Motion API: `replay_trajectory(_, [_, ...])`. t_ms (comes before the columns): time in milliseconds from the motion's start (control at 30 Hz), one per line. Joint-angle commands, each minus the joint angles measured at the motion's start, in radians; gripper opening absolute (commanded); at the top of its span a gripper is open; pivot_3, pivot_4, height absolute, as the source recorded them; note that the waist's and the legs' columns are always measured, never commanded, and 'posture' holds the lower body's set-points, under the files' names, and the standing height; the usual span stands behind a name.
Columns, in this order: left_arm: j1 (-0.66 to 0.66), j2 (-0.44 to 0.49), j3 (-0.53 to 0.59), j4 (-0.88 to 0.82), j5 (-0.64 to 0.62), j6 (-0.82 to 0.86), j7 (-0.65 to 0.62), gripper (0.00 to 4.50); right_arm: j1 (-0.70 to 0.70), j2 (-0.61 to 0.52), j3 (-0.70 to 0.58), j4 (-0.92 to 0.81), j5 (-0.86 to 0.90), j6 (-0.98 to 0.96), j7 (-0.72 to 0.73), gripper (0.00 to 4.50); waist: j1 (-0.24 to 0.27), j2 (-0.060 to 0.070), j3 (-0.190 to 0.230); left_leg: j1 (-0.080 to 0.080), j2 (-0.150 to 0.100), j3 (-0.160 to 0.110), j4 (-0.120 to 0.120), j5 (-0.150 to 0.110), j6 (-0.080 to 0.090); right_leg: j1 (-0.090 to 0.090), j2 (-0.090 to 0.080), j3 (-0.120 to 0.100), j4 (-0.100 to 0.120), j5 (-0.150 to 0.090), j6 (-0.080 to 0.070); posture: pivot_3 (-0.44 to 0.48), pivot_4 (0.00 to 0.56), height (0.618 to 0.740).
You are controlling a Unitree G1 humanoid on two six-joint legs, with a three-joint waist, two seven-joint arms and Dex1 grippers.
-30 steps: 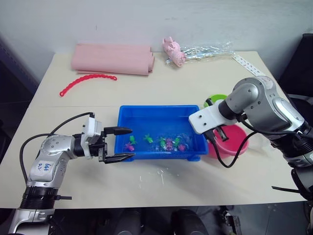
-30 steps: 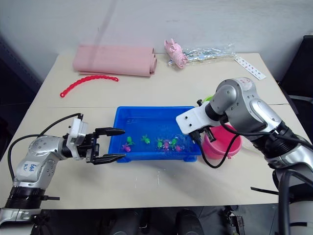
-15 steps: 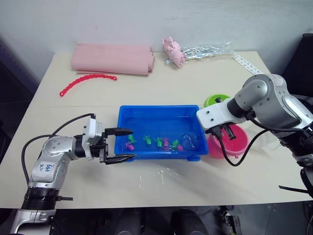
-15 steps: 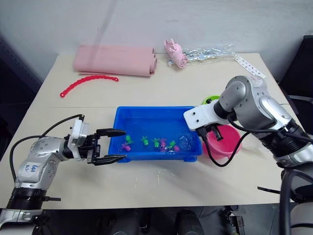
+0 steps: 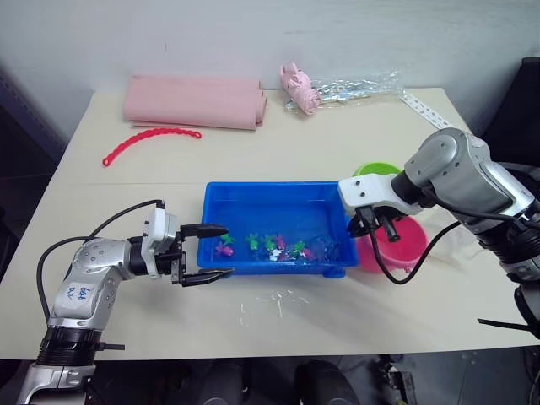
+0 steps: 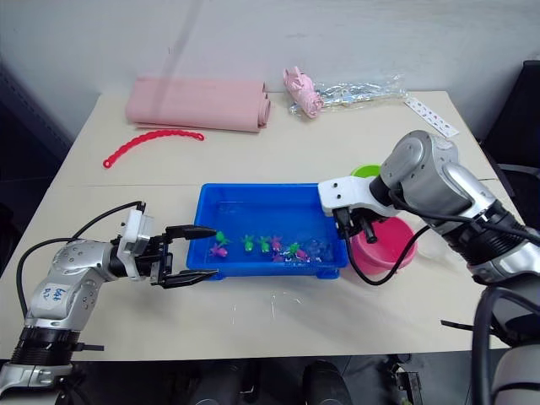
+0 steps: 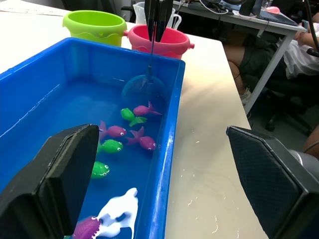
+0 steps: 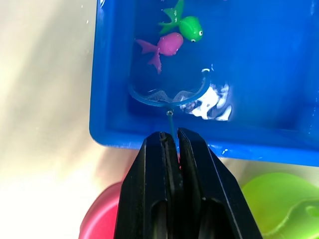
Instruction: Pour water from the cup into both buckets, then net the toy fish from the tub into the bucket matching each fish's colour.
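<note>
The blue tub (image 5: 270,198) holds water and several green and pink toy fish (image 5: 253,243). My right gripper (image 5: 378,229) is shut on the thin handle of the net (image 8: 169,92). The net's hoop sits in the water at the tub's right end, next to a pink fish (image 8: 167,45) and a green fish (image 8: 187,25). The green bucket (image 5: 377,171) and the pink bucket (image 5: 401,245) stand just right of the tub. My left gripper (image 5: 211,251) is open and empty at the tub's left end. A clear cup (image 7: 139,12) stands to the right of the buckets.
At the back of the table lie a rolled pink cloth (image 5: 194,101), a red bead chain (image 5: 150,139) and a crinkled clear bag with a pink toy (image 5: 337,89). Water drops (image 5: 270,304) mark the table in front of the tub.
My right forearm has swung and the gripper shifted a little right and back, with the net still at the tub's right end. The fish have drifted. The left arm has barely moved.
</note>
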Motion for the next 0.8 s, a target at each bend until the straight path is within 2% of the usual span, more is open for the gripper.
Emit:
replay_trajectory(33, [0.008, 0.012, 0.019, -0.035, -0.004, -0.014, 0.002, 4.49, 0.001, 0.006, -0.052, 0.004, 0.012, 0.034, 0.044, 0.0, 0.001, 0.0, 0.0, 0.0, 0.0, 0.0, 0.0, 0.0, 0.0, 0.0, 0.0, 0.0, 0.0, 0.0, 0.0, 0.0, 0.15, 0.74])
replay_trajectory(400, [0.015, 0.018, 0.021, -0.042, -0.008, -0.008, 0.006, 4.49, 0.022, 0.086, -0.123, 0.026, 0.004, 0.063, -0.051, 0.0, 0.0, 0.0, 0.0, 0.0, 0.0, 0.0, 0.0, 0.0, 0.0, 0.0, 0.0, 0.0, 0.0, 0.0, 0.0, 0.0, 0.15, 0.74])
replay_trajectory(800, [0.034, 0.027, 0.018, -0.051, -0.002, -0.01, 0.008, 4.49, 0.055, 0.066, -0.155, 0.019, 0.002, 0.07, -0.065, 0.0, 0.001, 0.0, 0.0, 0.0, 0.0, 0.0, 0.0, 0.0, 0.0, 0.0, 0.0, 0.0, 0.0, 0.0, 0.0, 0.0, 0.15, 0.74])
